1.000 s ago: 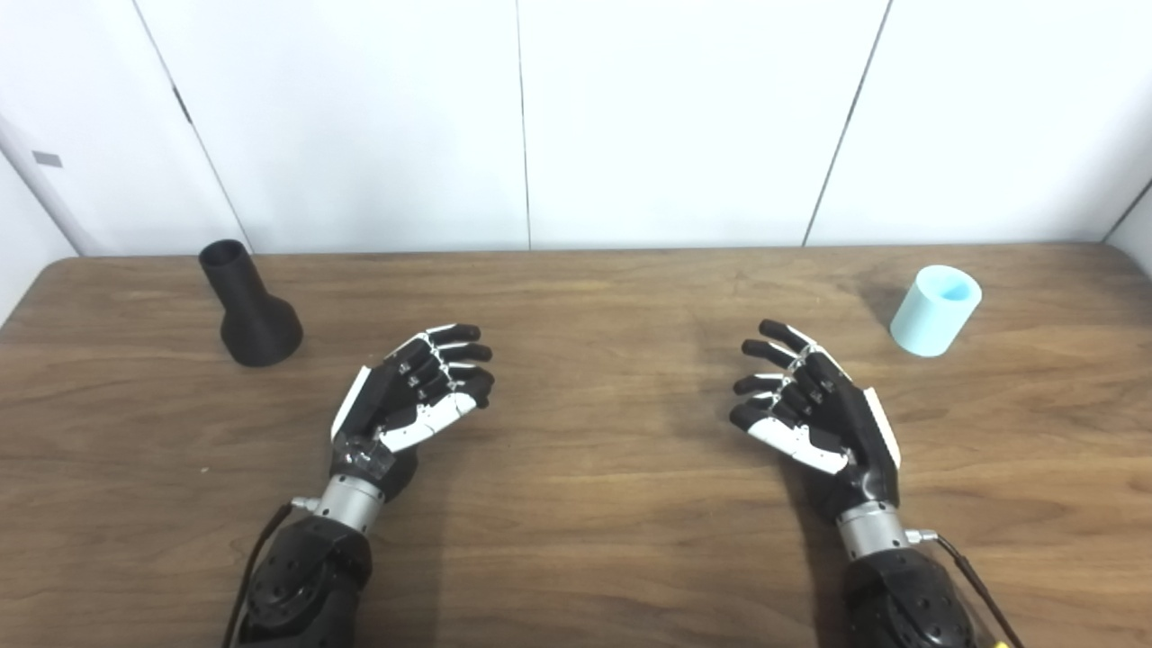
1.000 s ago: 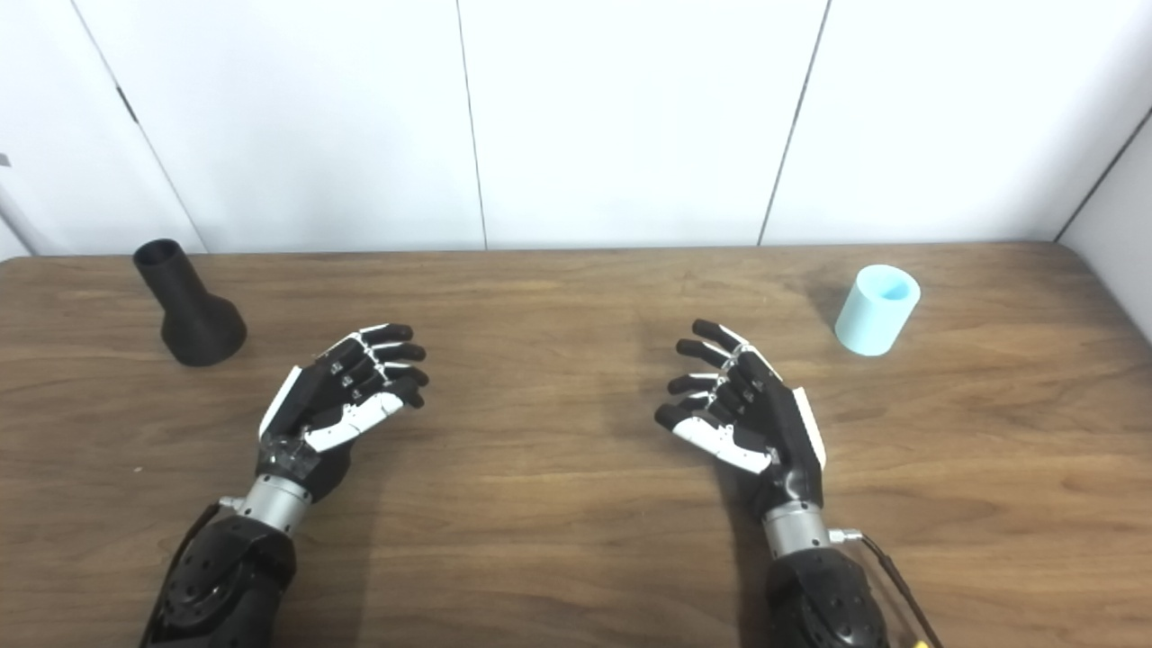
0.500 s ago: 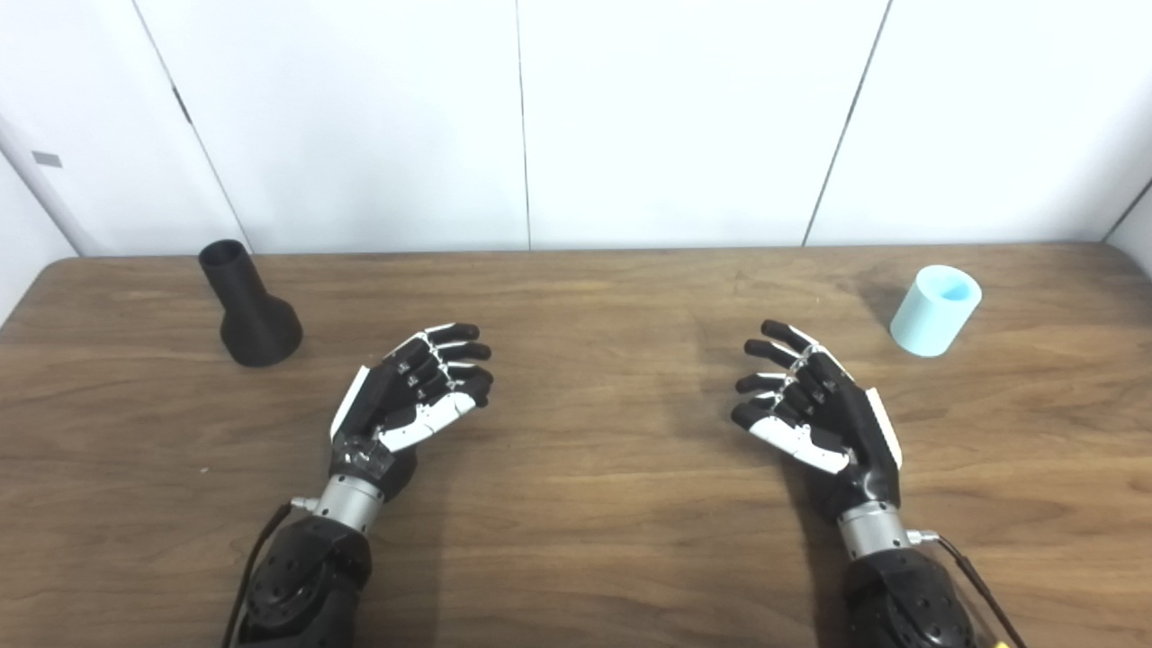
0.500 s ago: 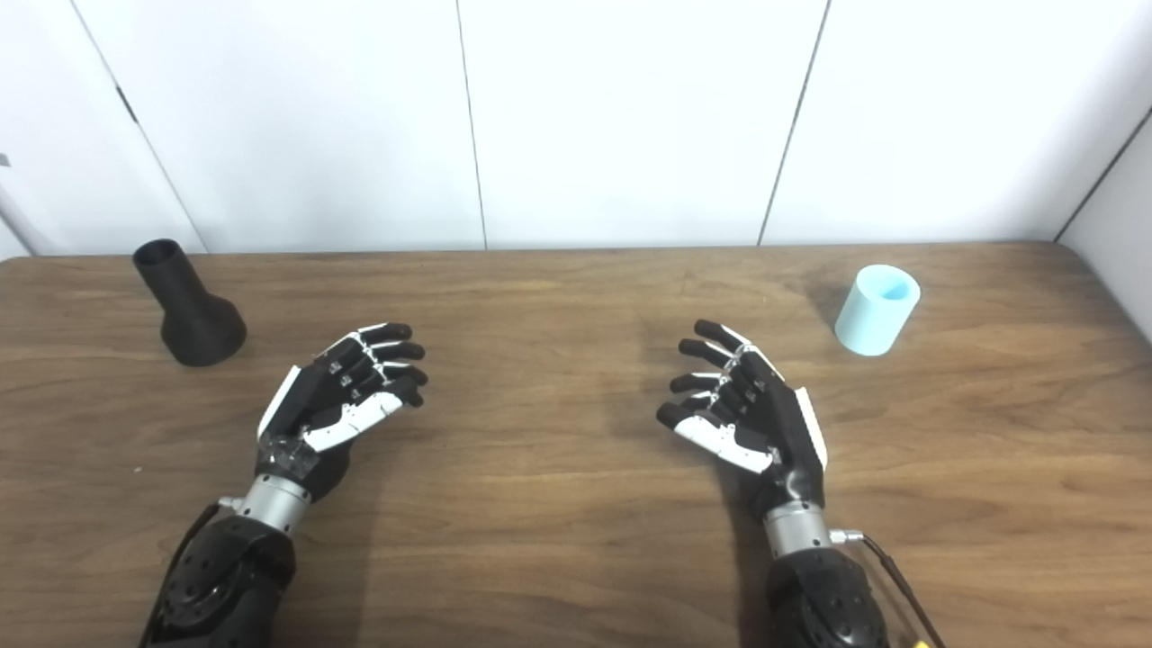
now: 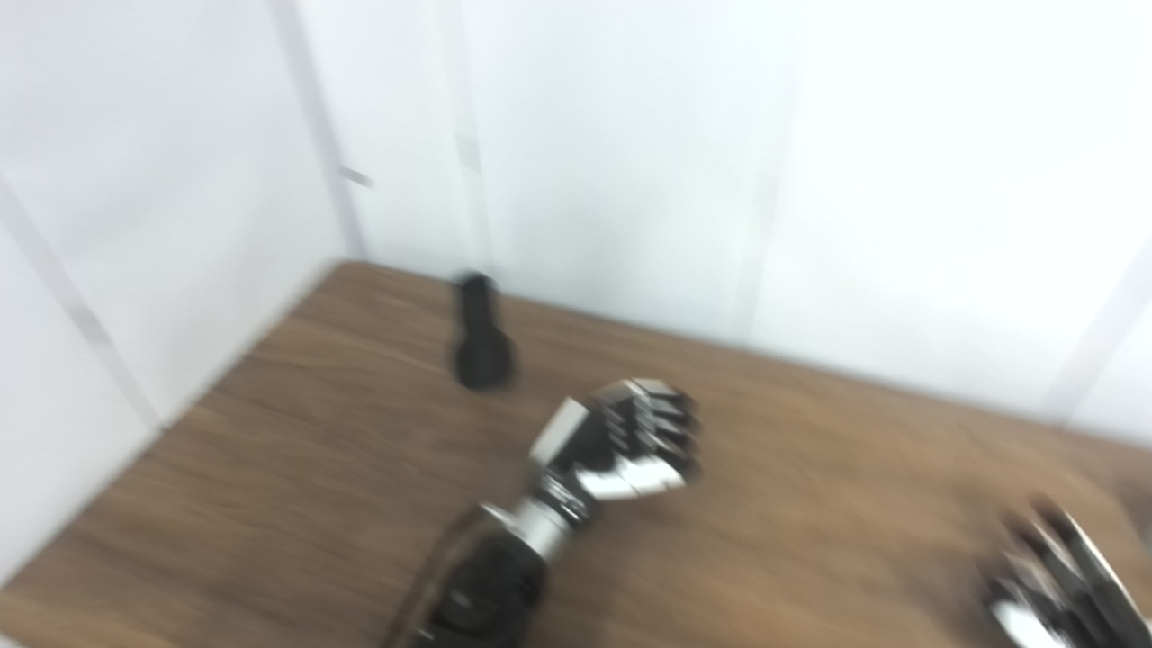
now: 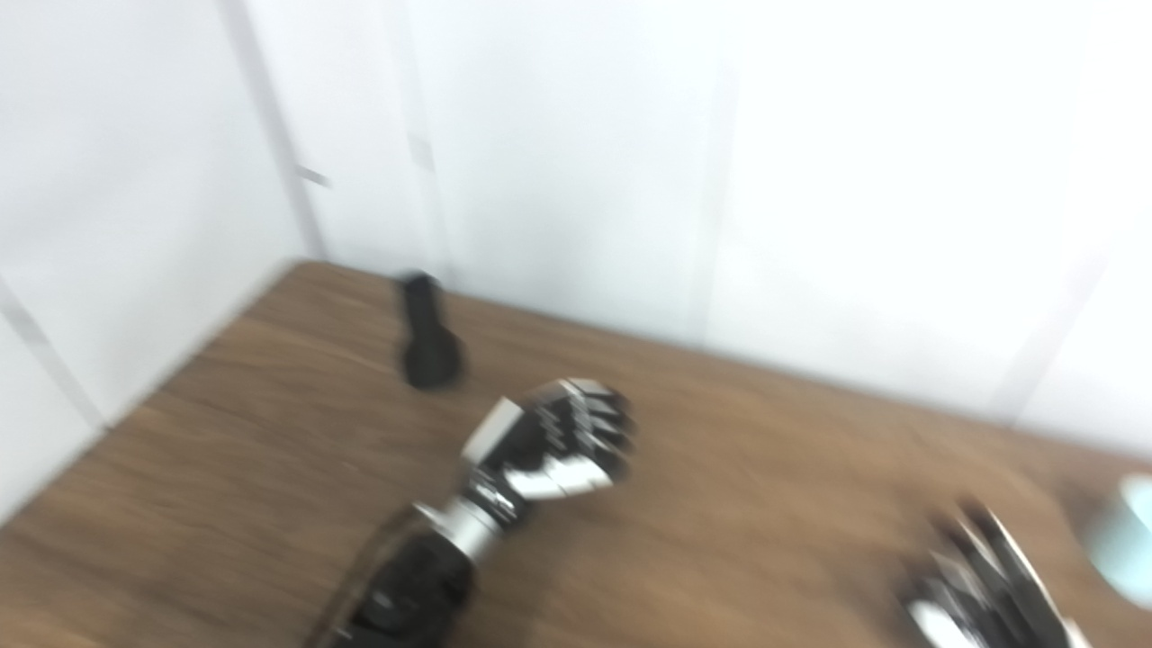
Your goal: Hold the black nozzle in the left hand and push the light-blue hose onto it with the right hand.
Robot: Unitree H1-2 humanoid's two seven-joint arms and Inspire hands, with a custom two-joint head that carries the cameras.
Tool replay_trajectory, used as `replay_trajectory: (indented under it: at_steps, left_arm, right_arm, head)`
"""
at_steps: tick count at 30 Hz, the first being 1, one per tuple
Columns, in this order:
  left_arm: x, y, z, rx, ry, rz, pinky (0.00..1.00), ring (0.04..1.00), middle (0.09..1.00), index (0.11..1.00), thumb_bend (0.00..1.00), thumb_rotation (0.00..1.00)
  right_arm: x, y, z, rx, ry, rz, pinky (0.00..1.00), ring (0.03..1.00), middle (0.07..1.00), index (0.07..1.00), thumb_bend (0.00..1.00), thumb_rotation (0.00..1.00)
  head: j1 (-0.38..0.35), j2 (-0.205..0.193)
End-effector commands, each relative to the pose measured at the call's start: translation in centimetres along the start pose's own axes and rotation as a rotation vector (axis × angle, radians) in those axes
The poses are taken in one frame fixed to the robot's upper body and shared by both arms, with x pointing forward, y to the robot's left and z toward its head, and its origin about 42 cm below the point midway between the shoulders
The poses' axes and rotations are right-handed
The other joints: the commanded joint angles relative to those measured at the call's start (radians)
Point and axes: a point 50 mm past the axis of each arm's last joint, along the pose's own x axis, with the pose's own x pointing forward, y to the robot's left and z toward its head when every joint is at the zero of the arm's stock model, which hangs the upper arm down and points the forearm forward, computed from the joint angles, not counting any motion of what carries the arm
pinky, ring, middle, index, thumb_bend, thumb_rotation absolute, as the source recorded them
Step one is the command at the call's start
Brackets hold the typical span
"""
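Observation:
Both views are motion-blurred. The black nozzle stands upright on the wooden table near the back wall. My left hand hovers to its right and nearer to me, palm inward, fingers loosely curled, holding nothing. My right hand sits at the bottom right, partly cut off by the frame, fingers spread and empty. The light-blue hose shows only at the right edge of the right eye view, beyond the right hand. It is out of the left eye view.
White wall panels stand behind the table and along its left side. The table's left edge runs diagonally toward the back corner.
The whole picture has swung left and tilted, so the camera moved. The hands keep much the same pose and the nozzle and hose stay where they were.

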Motion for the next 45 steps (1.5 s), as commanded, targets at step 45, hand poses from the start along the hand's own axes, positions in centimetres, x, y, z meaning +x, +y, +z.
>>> replay_trajectory:
  at_steps: [45]
  left_arm:
    - [-1.7, 13.5, 13.8, 0.708, -0.234, 0.799, 0.43, 0.507, 0.562, 0.58, 0.7, 0.01]
  right_arm:
    - [1.8, 0.6, 1.3, -0.015, -0.007, -0.014, 0.29, 0.43, 0.594, 0.647, 0.85, 0.29]
  head:
    - [0.032, 0.004]
